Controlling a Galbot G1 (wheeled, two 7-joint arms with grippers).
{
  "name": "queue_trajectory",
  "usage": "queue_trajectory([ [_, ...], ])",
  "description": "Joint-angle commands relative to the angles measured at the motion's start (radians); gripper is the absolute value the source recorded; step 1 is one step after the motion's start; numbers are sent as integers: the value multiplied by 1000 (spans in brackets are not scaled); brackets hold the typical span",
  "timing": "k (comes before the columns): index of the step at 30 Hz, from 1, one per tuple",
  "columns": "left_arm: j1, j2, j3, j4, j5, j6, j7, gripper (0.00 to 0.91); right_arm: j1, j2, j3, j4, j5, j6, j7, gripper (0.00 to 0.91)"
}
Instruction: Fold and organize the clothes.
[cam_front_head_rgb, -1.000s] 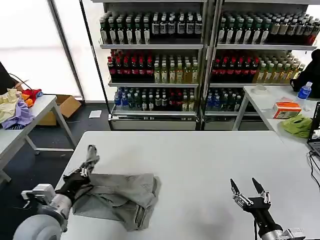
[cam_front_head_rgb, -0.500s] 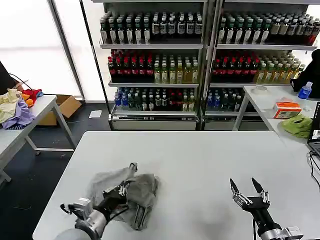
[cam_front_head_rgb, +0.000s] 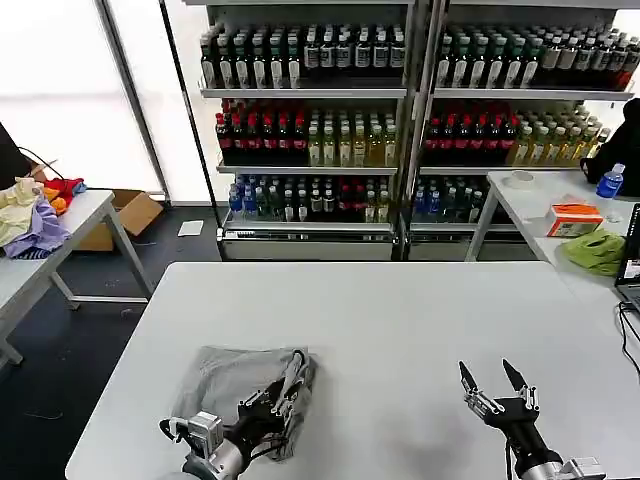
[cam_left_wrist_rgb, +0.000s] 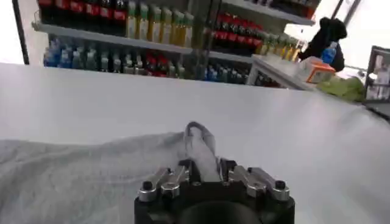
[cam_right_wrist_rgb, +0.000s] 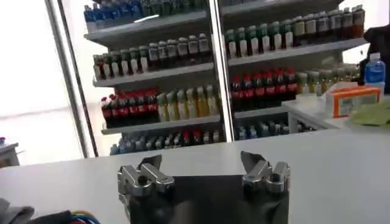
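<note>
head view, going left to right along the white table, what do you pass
left gripper pinching the fold of the grey shirt → bare stretch of the white table → right gripper, fingers spread, resting near the table's front edge

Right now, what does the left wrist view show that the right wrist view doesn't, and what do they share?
Left wrist view alone: the left gripper shut on a pinched fold of the grey shirt, which spreads over the white table near its front edge.

Right wrist view alone: the right gripper open and holding nothing, parked above the bare table.

Both: the white tabletop, the drink shelves behind, and the side table with an orange box and blue-capped bottle.
</note>
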Motion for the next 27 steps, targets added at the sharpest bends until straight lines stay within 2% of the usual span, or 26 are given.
queue_trajectory([
  [1, 57, 15, -248, -202, 59, 19, -11, 907, -3, -4, 1, -3, 2, 7, -2, 907],
  [4, 52, 38, -407, -182, 72, 18, -8, 907, 1, -6, -1, -5, 3, 7, 0, 907],
  [6, 34, 48, -496, -82, 46, 18, -15, 907, 5, -9, -9, -5, 3, 7, 0, 907],
  [8, 36, 51, -527, 1, 60, 17, -11, 907, 10, -8, -17, -7, -2, 7, 0, 907],
  [16, 61, 5, -459, 188, 59, -7, -5, 907, 22, -12, -33, -3, -14, 0, 3, 907],
  [27, 48, -63, -387, 169, 63, -3, -2, 907, 22, -28, -30, -12, -19, -1, 3, 907],
])
